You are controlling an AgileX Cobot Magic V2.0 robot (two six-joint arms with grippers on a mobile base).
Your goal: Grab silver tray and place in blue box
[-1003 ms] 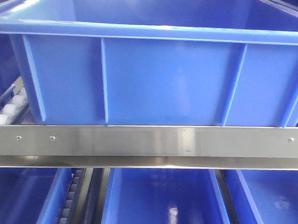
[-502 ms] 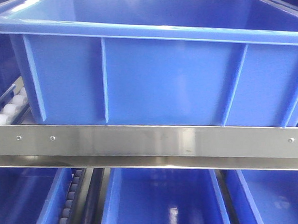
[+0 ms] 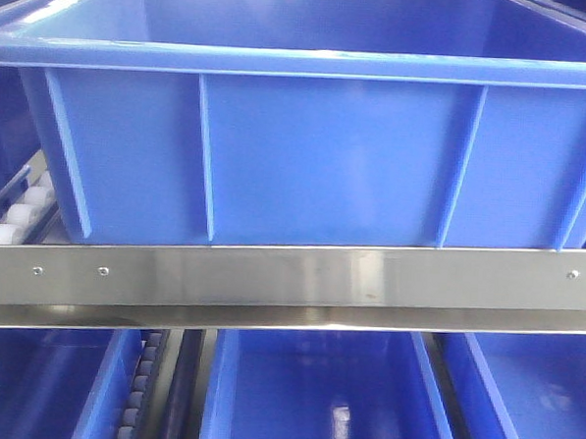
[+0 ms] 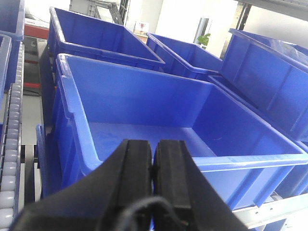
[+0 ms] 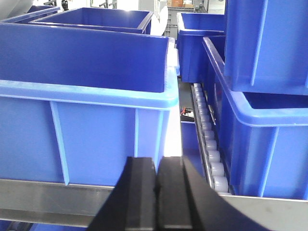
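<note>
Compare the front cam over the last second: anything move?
Nothing visibly changed. The blue box sits in the same spot behind the steel rack rail, and no silver tray or arm has entered the front view.

Beyond the left pincer (image 4: pixel 153 161), bright white wall (image 4: pixel 175 21) and potted plant (image 4: pixel 208 39); white rollers (image 5: pixel 211 159) just right of the right pincer (image 5: pixel 156 173), steel rail (image 3: pixel 290 278) below
</note>
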